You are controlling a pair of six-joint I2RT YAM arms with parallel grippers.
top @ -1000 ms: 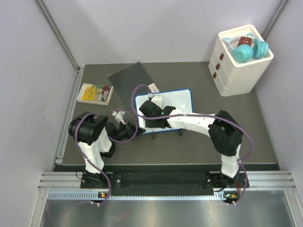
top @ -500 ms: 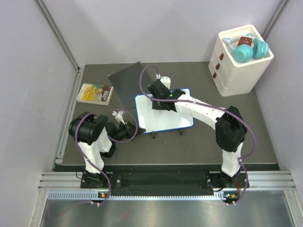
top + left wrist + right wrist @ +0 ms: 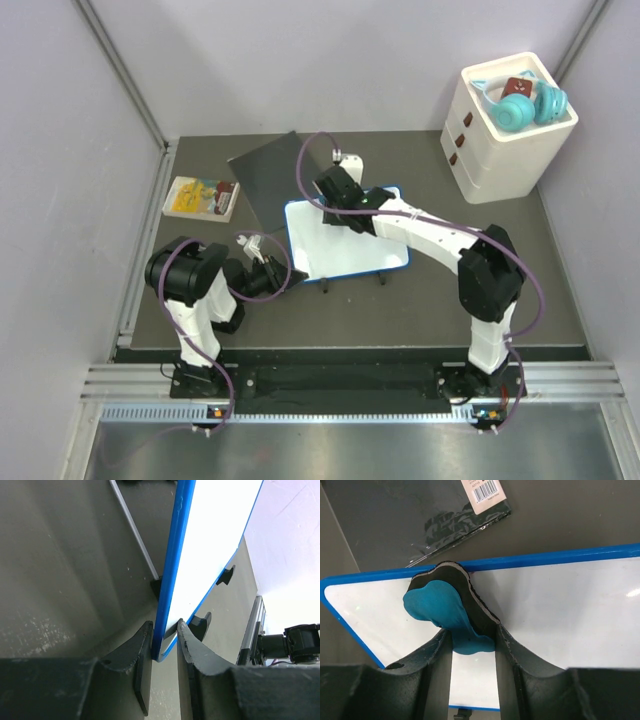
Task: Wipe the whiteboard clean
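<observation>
From above: whiteboard [image 3: 345, 250] mid-table on the dark table [image 3: 420, 310], blue-framed, surface plain white, small black feet showing at its near edge. Left gripper [image 3: 287, 272] at the board's near left corner; right gripper [image 3: 330, 207] over its far edge, toward the left end. Just beyond the far left corner, a dark grey sheet [image 3: 265, 170]; further left, a yellow packet [image 3: 200, 197]. Far right, well apart, a white drawer box [image 3: 505, 150] with teal headphones [image 3: 525, 105] on top. From the left wrist: left gripper [image 3: 165, 630] with both fingers [image 3: 135, 650] pressed against the blue frame, clamped on the corner of the whiteboard [image 3: 215, 530]; board seen edge-on, two black feet [image 3: 227, 575] on its underside. From the right wrist: right gripper [image 3: 473, 632] squeezed tight on a teal-and-black eraser [image 3: 445, 605], held above the whiteboard [image 3: 560, 615] at the far frame, close to the left corner. Beyond that frame, the dark grey sheet [image 3: 385, 520] in a clear wrapper with a barcode label [image 3: 482, 492].
</observation>
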